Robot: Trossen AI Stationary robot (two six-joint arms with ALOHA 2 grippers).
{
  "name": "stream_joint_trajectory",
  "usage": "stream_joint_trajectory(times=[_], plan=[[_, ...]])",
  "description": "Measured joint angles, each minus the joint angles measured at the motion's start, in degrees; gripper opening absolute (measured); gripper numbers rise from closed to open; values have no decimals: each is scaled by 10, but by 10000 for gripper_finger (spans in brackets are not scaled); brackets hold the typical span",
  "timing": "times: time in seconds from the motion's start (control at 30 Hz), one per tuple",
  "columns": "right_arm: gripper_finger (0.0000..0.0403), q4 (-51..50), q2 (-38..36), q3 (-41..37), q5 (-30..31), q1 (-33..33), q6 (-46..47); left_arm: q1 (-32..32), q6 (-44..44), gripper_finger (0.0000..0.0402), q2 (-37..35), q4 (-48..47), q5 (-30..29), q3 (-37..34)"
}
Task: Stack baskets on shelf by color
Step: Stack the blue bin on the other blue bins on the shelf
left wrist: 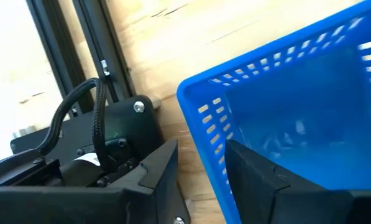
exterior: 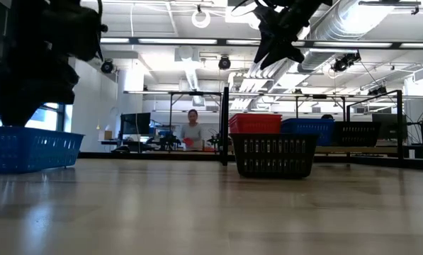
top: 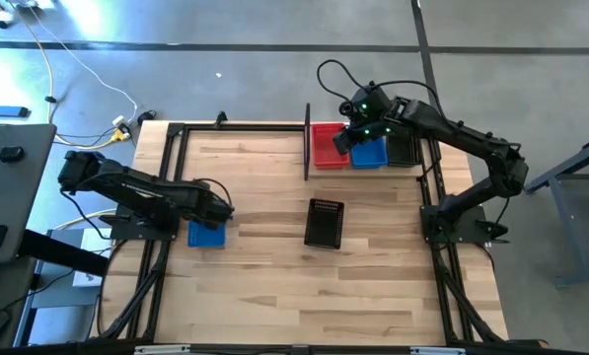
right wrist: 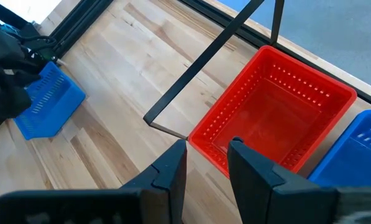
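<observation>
- On the shelf (top: 308,148) at the table's far right, a red stack (top: 327,145), a blue stack (top: 371,154) and a black stack (top: 404,150) sat side by side, red nearest the table's middle, black nearest the right edge.
- In the low view the same row showed behind the loose basket: red (exterior: 255,122), blue (exterior: 307,127), black (exterior: 357,132).
- A loose black basket (top: 325,222) stood alone near the middle of the table (top: 264,296), apart from the shelf.
- A single blue basket (top: 207,234) sat at the table's left side.
- The left gripper (left wrist: 201,174) straddled that blue basket's (left wrist: 284,118) near wall, one finger (left wrist: 157,177) outside it, the other finger (left wrist: 260,180) inside; the jaws stood apart, and whether they pressed the wall I could not tell.
- The right gripper (right wrist: 207,165) hung above the shelf, over the near rim of the red basket (right wrist: 272,112), fingers parted and holding nothing.
- From above, that gripper (top: 341,140) sat over the seam between red and blue.
- A person (exterior: 193,132) sat in the room beyond the table.
</observation>
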Motion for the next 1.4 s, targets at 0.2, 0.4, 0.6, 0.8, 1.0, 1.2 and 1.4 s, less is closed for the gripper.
stream_joint_trajectory(times=[0.2, 0.4, 0.6, 0.8, 1.0, 1.2, 1.4], plan=[[102, 0, 0, 0, 0, 0, 0, 0, 1, 122, 58, 0, 3, 0], [102, 0, 0, 0, 0, 0, 0, 0, 6, 122, 100, 0, 7, 0], [102, 0, 0, 0, -1, 0, -5, 0, 5, 122, 123, 6, 26, 5], [102, 0, 0, 0, -6, 0, -16, -1, -10, 122, 126, 29, 53, 10], [102, 0, 0, 0, -7, 0, -28, -3, -18, 122, 126, 94, 61, 10], [102, 0, 0, 0, -7, 0, -30, -2, -20, 103, 126, 95, 59, 10], [102, 0, 0, 0, -36, 0, -39, -2, -21, 46, 126, 95, 57, 11]])
